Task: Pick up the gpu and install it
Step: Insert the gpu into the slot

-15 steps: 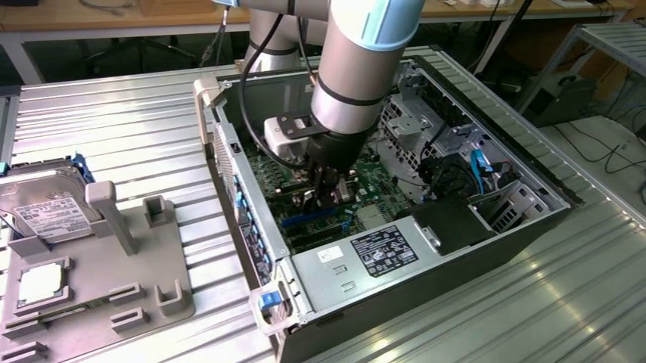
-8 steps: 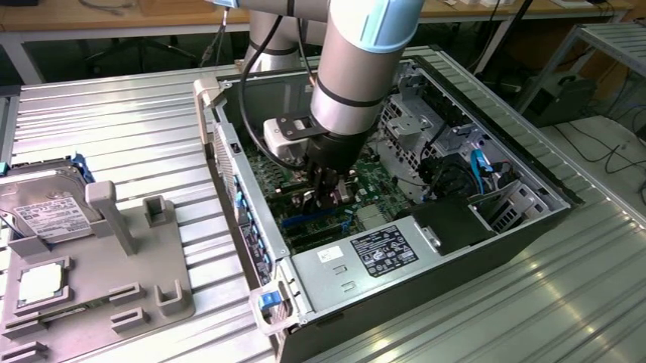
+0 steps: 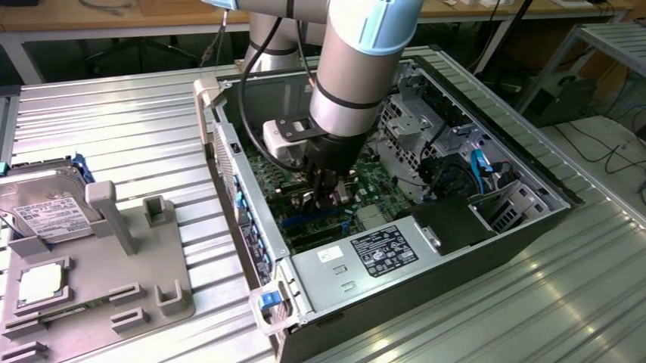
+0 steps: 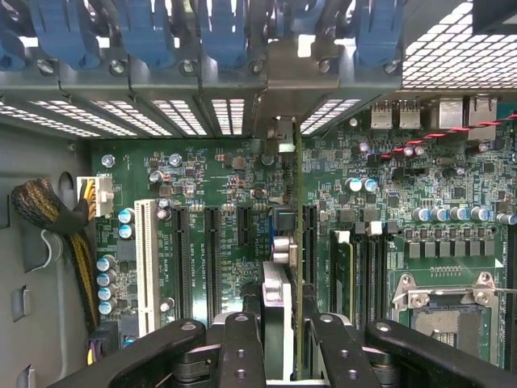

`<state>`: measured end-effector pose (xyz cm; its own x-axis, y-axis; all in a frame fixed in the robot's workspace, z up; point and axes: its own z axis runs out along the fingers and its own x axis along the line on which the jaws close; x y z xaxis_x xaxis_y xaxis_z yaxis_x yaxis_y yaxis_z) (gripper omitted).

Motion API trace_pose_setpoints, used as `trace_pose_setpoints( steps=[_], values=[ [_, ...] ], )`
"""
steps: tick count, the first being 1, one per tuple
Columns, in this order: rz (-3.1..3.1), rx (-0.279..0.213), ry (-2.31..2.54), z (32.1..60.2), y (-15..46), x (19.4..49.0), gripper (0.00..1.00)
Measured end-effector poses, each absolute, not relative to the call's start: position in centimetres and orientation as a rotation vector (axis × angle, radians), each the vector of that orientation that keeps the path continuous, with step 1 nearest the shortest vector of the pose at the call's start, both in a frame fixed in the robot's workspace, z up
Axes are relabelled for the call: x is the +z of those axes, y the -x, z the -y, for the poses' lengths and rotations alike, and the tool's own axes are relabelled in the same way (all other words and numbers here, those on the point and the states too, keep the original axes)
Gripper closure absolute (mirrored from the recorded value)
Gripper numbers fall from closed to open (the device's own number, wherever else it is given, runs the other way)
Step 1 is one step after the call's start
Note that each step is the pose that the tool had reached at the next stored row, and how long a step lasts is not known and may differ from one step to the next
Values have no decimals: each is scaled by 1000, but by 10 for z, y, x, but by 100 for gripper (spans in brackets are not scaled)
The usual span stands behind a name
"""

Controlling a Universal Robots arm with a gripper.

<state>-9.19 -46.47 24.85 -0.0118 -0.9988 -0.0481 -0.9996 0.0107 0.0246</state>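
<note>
One black claw reaches down inside the open grey computer case, its fingers clamped on the thin green gpu card, held edge-on and upright over the green motherboard, beside the black expansion slots.

The gpu stands on edge in the computer case, over the motherboard.
</note>
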Motion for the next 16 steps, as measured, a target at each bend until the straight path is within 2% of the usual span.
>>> trace_pose_setpoints(
  steps=[16],
  values=[
    [-2222, 81, 2197, 465, 93, 247, 72]
  ],
)
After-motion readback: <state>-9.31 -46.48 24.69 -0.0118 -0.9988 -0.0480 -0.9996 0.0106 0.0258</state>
